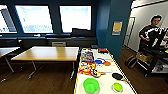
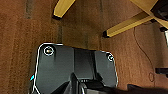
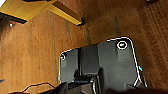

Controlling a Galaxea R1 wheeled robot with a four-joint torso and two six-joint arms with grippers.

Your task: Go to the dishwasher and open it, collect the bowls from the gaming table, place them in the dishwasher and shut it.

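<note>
Head view, left to right. At 9 o'clock, the corner of a pale table (image 1: 6,51) enters from the frame edge. At 10 o'clock stands a plain wooden-topped table (image 1: 47,53) on thin metal legs, over a dark brown floor (image 1: 37,82). Behind it, along the dark blue wall, runs a low counter (image 1: 57,40) beneath bright windows (image 1: 75,18).

The gaming table (image 1: 107,82), long, white-topped, with a yellow edge, runs from 6 o'clock up toward the centre. The wooden-topped table stands just beside its far left edge. On its near end, at 6 o'clock, sits the larger lime-green bowl (image 1: 91,85). The smaller lime-green bowl (image 1: 117,87) sits near it toward 5 o'clock; the two do not touch. A dark paddle-shaped item (image 1: 117,76) lies just beyond the smaller bowl. Mixed colourful items (image 1: 91,66) cover the middle of the tabletop; their kind cannot be told.

At 1 o'clock, a yellow notice (image 1: 117,27) hangs on the blue wall. At 3 o'clock, a person (image 1: 150,31) in dark clothing stands behind a dark control rig (image 1: 156,53).

Left wrist view: brown wood-pattern floor (image 2: 22,37) with yellow table legs (image 2: 130,25) and a thin cable (image 2: 146,55).

Right wrist view: the same flooring (image 3: 30,55) and a yellow leg (image 3: 66,15).

End effectors: the degree of opening and any load cannot be told for the left or the right gripper.
</note>
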